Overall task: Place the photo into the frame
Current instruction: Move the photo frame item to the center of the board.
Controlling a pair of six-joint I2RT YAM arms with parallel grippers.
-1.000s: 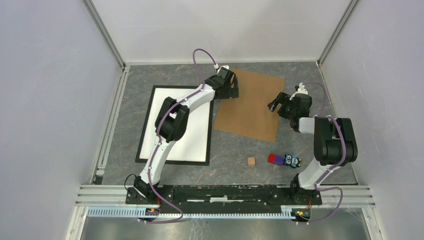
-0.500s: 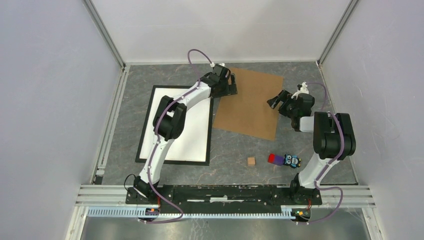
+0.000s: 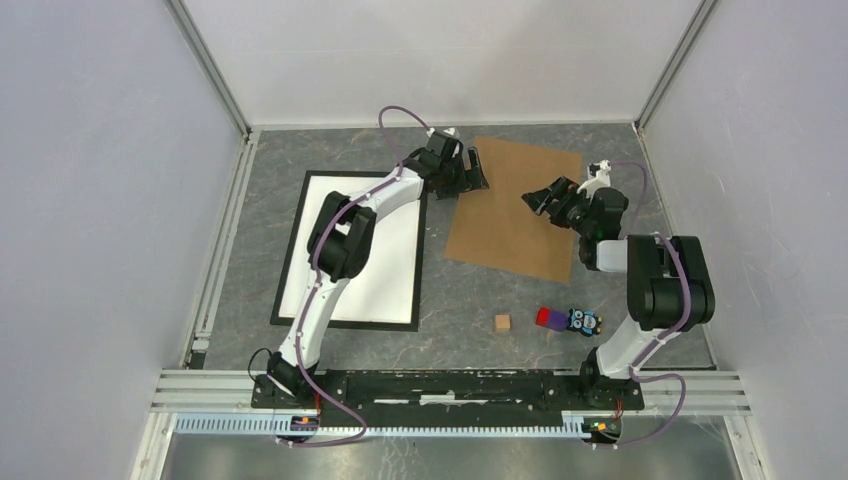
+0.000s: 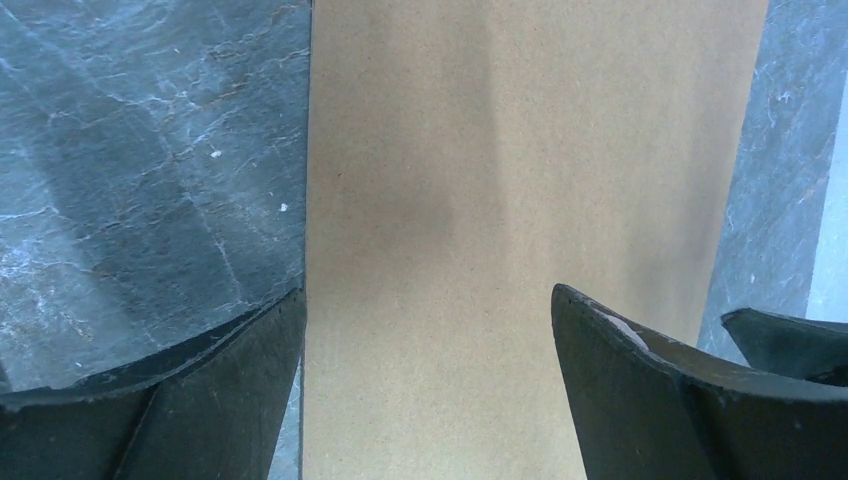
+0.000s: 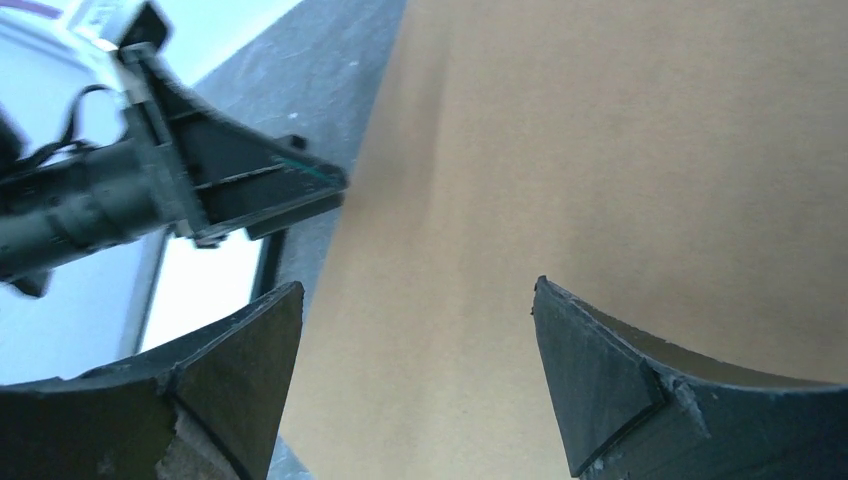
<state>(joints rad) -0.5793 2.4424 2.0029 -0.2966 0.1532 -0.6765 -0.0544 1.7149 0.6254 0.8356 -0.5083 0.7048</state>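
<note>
The grey marbled tabletop [image 3: 460,300] carried everything. Largest on it was the frame [image 3: 345,325] — a thin black rectangle lying flat on the left half, its long sides running from the near edge toward the far edge, its border narrow and even all round. A plain white panel [image 3: 392,270] filled it from border to border, and no picture could be made out on it.

Next in size, a plain brown board [image 3: 510,210] lay flat toward the far edge, right of centre and just beside the frame's far right corner, turned a little askew to the tabletop's edges.

The left arm [image 3: 340,240] reached across the frame to the board's far left corner. There the left fingers [image 3: 474,172] stood wide apart with nothing between them; the wrist view showed one finger at the board's left edge and the other over its brown face, though contact could not be judged. The right arm [image 3: 660,280] bent in from the right edge, and the right fingers [image 3: 540,196] were likewise spread and empty — low over the board's right part.

Toward the near right corner sat a small colourful toy [image 3: 568,320], and left of it a smaller wooden cube [image 3: 502,322], the two apart.
</note>
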